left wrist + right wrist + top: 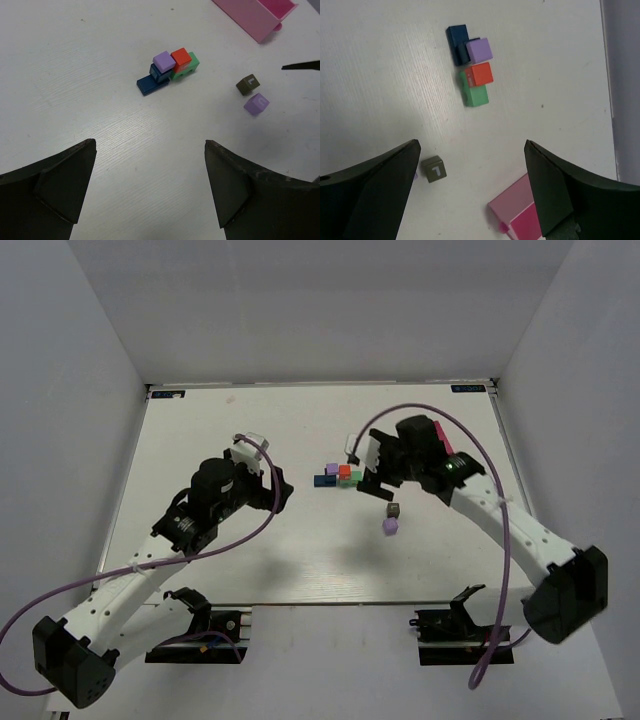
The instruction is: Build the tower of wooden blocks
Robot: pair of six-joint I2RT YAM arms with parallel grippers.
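A: Two arms, both reaching in over the table (200,440). How do they sit?

B: The left arm (150,560) runs up from the near left corner, elbow low, wrist angled toward the middle. The right arm (500,520) arches in from the near right corner and bends back leftward.

A: And the hands?

B: The left gripper (150,190) has its fingers spread wide with nothing between them. It hangs above bare table, apart from the blocks. The right gripper (470,195) is also spread wide and holds nothing. In the top view it sits just to the right of the cluster.

A: Where are the blocks?

B: Between the two grippers. A purple block (164,61) sits on top of a blue block (150,85). A red block (181,59) sits on a green block (190,67). The two little stacks touch side by side.

A: Any loose ones?

B: A dark block (248,84) and a lilac block (256,103) lie close together, nearer the right arm and apart from the stacks. A pink tray (255,17) lies beyond them.
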